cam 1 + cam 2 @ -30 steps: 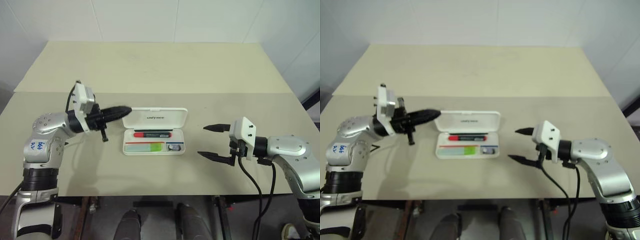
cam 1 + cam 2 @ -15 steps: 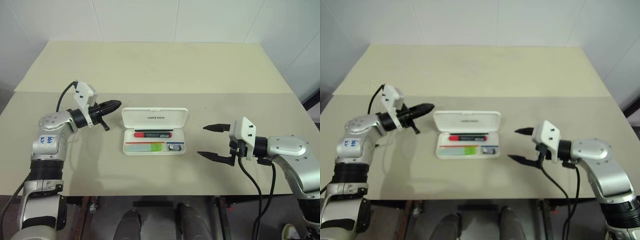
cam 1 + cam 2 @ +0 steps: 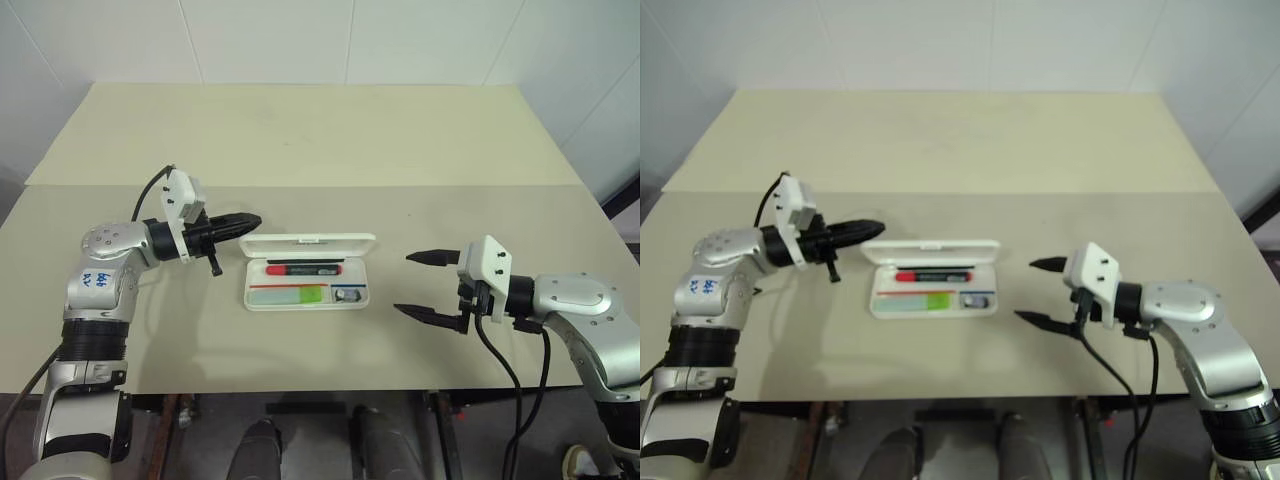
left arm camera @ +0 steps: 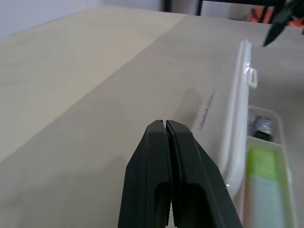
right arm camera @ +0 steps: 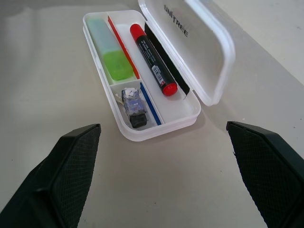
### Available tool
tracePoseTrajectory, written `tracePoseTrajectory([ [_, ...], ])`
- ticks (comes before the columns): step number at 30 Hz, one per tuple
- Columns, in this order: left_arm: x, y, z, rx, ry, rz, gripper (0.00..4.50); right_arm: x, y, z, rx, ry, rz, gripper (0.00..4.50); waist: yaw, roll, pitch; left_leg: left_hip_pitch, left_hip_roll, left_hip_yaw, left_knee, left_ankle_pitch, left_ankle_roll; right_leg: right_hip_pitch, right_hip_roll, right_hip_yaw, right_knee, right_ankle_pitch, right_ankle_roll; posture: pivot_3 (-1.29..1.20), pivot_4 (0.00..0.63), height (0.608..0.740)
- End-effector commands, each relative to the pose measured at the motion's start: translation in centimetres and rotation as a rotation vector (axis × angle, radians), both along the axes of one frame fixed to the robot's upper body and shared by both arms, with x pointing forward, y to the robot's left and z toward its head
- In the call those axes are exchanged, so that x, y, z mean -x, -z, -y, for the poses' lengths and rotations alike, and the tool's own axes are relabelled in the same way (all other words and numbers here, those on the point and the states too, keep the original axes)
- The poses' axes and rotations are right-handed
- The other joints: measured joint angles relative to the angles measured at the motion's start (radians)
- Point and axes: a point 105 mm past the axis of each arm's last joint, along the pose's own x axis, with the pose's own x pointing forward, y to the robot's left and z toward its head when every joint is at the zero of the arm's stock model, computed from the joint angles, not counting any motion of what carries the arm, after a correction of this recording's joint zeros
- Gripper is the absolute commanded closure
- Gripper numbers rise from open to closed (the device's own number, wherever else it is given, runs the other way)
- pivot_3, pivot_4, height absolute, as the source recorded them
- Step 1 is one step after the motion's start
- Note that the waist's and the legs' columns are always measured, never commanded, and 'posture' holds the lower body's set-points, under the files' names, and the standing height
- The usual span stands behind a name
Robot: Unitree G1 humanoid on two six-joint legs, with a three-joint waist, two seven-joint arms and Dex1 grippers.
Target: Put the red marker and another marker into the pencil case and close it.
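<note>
I am pressing my left gripper (image 3: 243,219), fingers together and empty, against the back of the lid at the case's (image 3: 309,271) ten o'clock corner, so the lid is tipping toward shut. I am parking my right gripper (image 3: 427,285) at the case's three o'clock, fingers apart, out of the lid's way. Both markers are lying inside: the red marker (image 5: 153,59) by the hinge, the green marker (image 5: 110,53) in front. My right wrist view is showing the compartments; my left wrist view is showing the lid edge-on.
</note>
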Motion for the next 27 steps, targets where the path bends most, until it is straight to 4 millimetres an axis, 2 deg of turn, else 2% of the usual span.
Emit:
tracePoseTrajectory([
  [1, 1.7, -0.1, 0.6, -0.073, 0.113, 0.013, 4.48, 0.3, -1.0, -0.4, -0.018, -0.014, 0.044, 0.00, 0.001, 0.000, 0.000, 0.000, 0.000, 0.000, 0.000, 0.000, 0.000, 0.000, 0.000, 0.000, 0.000, 0.000, 0.000, 0.00, 0.150, 0.740],
  [6, 1.9, 2.1, 0.7, -0.179, 0.126, -0.043, 4.48, 0.1, -1.1, -0.8, -0.026, -0.017, 0.048, 0.00, 0.001, 0.000, 0.000, 0.000, 0.000, 0.000, 0.000, 0.000, 0.000, 0.000, 0.000, 0.000, 0.000, 0.000, 0.000, 0.00, 0.150, 0.740],
  [18, 2.0, 4.6, 2.6, -0.224, 0.174, -0.101, 4.48, 0.4, -1.3, -0.8, -0.041, -0.013, 0.048, 0.00, 0.002, 0.000, 0.000, 0.000, 0.000, 0.000, 0.000, 0.000, 0.000, 0.000, 0.000, 0.000, 0.000, 0.000, 0.000, 0.00, 0.150, 0.740],
  [27, 2.6, 7.5, 3.5, -0.360, 0.196, -0.177, 4.48, 0.5, -1.1, -0.8, -0.053, 0.000, 0.052, 0.00, 0.002, 0.001, -0.001, 0.001, 0.000, 0.000, 0.000, 0.000, 0.000, 0.001, 0.000, 0.000, 0.000, 0.000, 0.000, 0.00, 0.150, 0.740],
])
